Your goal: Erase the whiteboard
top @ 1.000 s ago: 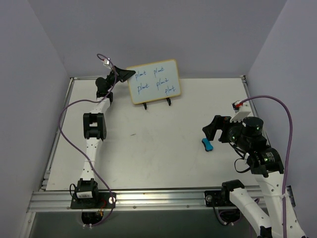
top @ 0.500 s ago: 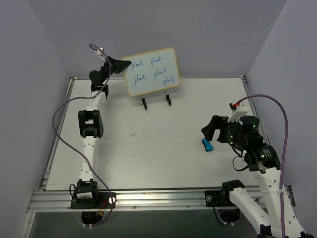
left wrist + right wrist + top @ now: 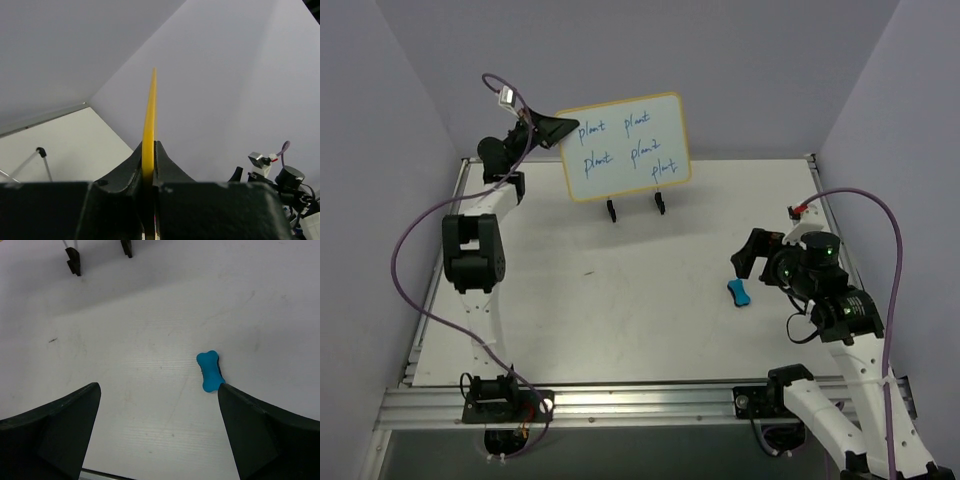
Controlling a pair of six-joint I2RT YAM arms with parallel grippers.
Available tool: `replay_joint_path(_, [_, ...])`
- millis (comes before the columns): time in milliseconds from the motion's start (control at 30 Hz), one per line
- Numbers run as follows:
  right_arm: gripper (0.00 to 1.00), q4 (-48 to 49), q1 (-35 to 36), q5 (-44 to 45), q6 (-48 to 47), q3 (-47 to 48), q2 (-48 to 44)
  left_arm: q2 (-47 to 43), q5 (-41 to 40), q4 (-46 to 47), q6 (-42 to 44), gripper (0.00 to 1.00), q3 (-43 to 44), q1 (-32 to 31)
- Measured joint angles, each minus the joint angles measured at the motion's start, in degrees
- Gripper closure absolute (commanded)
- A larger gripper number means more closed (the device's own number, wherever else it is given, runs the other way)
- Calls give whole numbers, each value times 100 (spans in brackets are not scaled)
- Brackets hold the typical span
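- The whiteboard (image 3: pixel 625 147) hangs in the air at the far left, just above the black easel stand (image 3: pixel 634 207), with blue writing across its face.
- The left jaws are clenched on its left edge, and its yellow frame (image 3: pixel 149 115) runs edge-on between them.
- It looks light, thin and stiff with a slick face. Pinched at one edge, it may swivel or slip under wiping pressure, so a deep bite on the frame suits best.
- The right jaws are released wide and grasp nothing, high over the small blue eraser (image 3: pixel 210 371) on the right of the counter (image 3: pixel 620 300).
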Motion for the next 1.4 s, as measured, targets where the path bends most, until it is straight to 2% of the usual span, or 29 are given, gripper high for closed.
replay_joint_path(267, [0, -13, 0, 942, 197, 439, 726, -2964, -289, -396, 1154, 98, -3508, -280])
replay_joint_path(400, [0, -81, 0, 1235, 157, 627, 863, -4446, -769, -1508, 2312, 98, -4852, -874])
replay_joint_path(567, [0, -243, 0, 1410, 33, 887, 1025, -6118, -1700, -3401, 3650, 98, -5864, -1849])
replay_joint_path(667, [0, -278, 0, 1403, -9, 894, 1156, -7040, -2055, -4295, 4063, 98, -6411, -1939])
replay_joint_path(800, [0, -260, 0, 1189, 0, 874, 1349, -8153, -2446, -5394, 4485, 98, -6924, -1928])
replay_joint_path(933, [0, -96, 9, 774, 33, 654, 1561, -8929, -2492, -6048, 4640, 98, -7300, -2009])
replay_joint_path(1067, [3, -127, 42, 887, 22, 575, 1805, -9374, -2723, -6603, 4631, 98, -7558, -2277])
replay_joint_path(1167, [11, -177, 81, 981, -9, 577, 2105, -9665, -3016, -6896, 4625, 98, -7560, -2583])
replay_joint_path(1400, [13, -203, 522, 1187, 11, 498, 3423, -10271, -3829, -7600, 4577, 98, -7556, -3021])
